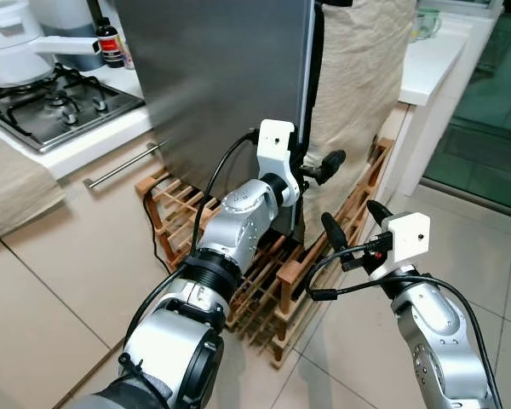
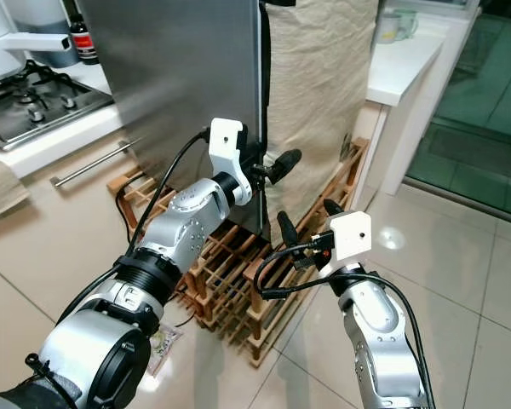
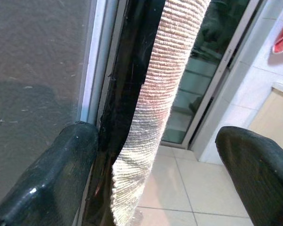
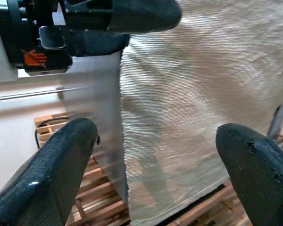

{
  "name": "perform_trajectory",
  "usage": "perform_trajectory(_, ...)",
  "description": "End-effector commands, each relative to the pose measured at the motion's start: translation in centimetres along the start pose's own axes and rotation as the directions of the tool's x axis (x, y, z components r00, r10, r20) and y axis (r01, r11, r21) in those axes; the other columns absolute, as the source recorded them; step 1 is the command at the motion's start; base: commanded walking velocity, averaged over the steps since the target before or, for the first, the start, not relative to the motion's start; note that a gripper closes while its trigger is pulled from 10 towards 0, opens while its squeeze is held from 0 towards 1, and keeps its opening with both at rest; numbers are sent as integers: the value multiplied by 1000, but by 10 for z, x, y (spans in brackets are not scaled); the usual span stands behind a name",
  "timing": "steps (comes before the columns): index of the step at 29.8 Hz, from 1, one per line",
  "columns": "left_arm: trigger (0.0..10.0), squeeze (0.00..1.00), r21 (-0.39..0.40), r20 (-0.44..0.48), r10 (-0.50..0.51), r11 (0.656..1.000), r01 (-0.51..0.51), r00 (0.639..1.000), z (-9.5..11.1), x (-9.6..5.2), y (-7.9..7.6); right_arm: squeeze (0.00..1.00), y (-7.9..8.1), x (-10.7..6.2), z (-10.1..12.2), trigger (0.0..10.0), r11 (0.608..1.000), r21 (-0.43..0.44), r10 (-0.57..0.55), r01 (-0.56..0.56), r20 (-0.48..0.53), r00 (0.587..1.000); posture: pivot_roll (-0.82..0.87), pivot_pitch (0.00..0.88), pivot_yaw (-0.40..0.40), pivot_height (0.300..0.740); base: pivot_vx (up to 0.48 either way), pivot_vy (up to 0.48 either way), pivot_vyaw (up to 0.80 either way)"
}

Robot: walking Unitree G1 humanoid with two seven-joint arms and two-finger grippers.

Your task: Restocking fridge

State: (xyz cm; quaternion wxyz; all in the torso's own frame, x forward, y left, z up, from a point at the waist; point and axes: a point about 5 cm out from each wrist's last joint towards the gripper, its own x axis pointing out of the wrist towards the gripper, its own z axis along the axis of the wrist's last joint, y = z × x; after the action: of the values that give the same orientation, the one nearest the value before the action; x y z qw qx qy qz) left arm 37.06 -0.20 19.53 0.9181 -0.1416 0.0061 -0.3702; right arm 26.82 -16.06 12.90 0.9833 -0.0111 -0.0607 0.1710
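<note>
Centrally, fridge [image 1: 221,77] with grey door, standing on a wooden rack [image 1: 272,281] over pale floor tiles [image 1: 60,281]. Beige cloth [image 1: 358,77] draped down the fridge's side, just past the door edge and its black seal [image 3: 127,94]. Left gripper [image 1: 317,173] raised at that door edge, fingers spread wide: one finger [image 3: 52,174] against the door face beside the seal, the other [image 3: 259,174] out beyond the cloth, nothing clamped between them. Right gripper [image 1: 351,223] lower and to the right, above the rack, likewise spread open and empty, pointed at the cloth and the door's lower corner; left gripper's finger visible above in the right wrist view. At left, white counter [image 1: 94,141] with gas hob [image 1: 51,102], white pot [image 1: 17,43] and dark bottle [image 1: 111,43]; drawer handle [image 1: 123,166] below. At right, second counter [image 1: 434,60] carrying a mug [image 1: 426,24], glass door [image 1: 485,111] beyond.
</note>
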Motion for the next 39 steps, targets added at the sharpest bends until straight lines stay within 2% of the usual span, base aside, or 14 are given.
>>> perform_trajectory(1, 10000, 0, -41, 110, -356, 931, 362, 928, 23, 38, -113, 0, 2, 0, 8, 10000, 1000, -14, 10, -10, 29, 1000, -318, 0, 114, 740, 0, 0, 0)
perform_trajectory(2, 10000, 0, -56, 130, -452, 885, 462, 883, 26, 39, -135, 0, 2, 0, 9, 10000, 1000, -16, 6, -5, 32, 999, -328, 0, 119, 740, 0, 0, 0)
perform_trajectory(3, 10000, 0, -64, 141, -485, 865, 497, 863, 27, 39, -144, 0, 1, 0, 9, 10000, 1000, -18, 3, -2, 34, 999, -331, 0, 120, 740, 0, 0, 0)
perform_trajectory(8, 10000, 0, -117, 191, -610, 764, 635, 769, 32, 36, -174, 0, -1, -1, 11, 10000, 1000, -24, -4, 5, 37, 999, -344, 0, 123, 740, 0, 0, 0)
perform_trajectory(9, 10000, 0, -137, 198, -625, 745, 653, 755, 32, 35, -177, 0, -1, -1, 11, 10000, 1000, -24, -4, 5, 37, 999, -344, 0, 123, 740, 0, 0, 0)
perform_trajectory(10, 10000, 0, -137, 198, -625, 745, 653, 755, 32, 35, -177, 0, -1, -1, 11, 10000, 1000, -24, -4, 5, 37, 999, -344, 0, 123, 740, 0, 0, 0)
perform_trajectory(11, 10000, 0, -157, 215, -644, 719, 677, 734, 34, 33, -180, 0, -1, -2, 11, 10000, 1000, -27, -4, 5, 38, 999, -344, 0, 123, 740, 0, 0, 0)
perform_trajectory(16, 10000, 0, -167, 240, -645, 708, 686, 725, 40, 31, -172, 0, -1, -1, 10, 10000, 1000, -26, 3, -2, 30, 1000, -323, 0, 110, 740, 0, 0, 0)
perform_trajectory(22, 10000, 0, -176, 234, -606, 743, 646, 760, 38, 32, -160, 0, 2, 2, 10, 10000, 1000, -24, 17, -16, 28, 999, -308, 0, 105, 740, 0, 0, 0)
perform_trajectory(29, 10000, 0, -159, 242, -614, 739, 655, 752, 42, 26, -153, 0, 4, 5, 9, 10000, 1000, -17, 18, -17, 28, 999, -295, 0, 105, 740, 0, 0, 0)
perform_trajectory(34, 10000, 0, -103, 287, -568, 782, 615, 771, 58, 5, -115, 0, 5, 7, 9, 10000, 1000, -2, 14, -14, 28, 1000, -285, 0, 104, 740, 0, 0, 0)
perform_trajectory(37, 10000, 0, -46, 293, -487, 852, 521, 823, 65, -4, -89, 0, 9, 10, 5, 10000, 998, 21, 57, -57, 2, 998, -269, 0, 98, 740, 0, 0, 0)
perform_trajectory(38, 10000, 0, -46, 293, -487, 852, 521, 823, 65, -4, -89, 0, 9, 10, 5, 10000, 998, 21, 57, -57, 2, 998, -269, 0, 98, 740, 0, 0, 0)
perform_trajectory(39, 10000, 0, -12, 293, -414, 900, 436, 862, 70, -11, -66, 0, 11, 13, 3, 10000, 996, 31, 88, -88, -13, 996, -256, 0, 91, 740, 0, 0, 0)
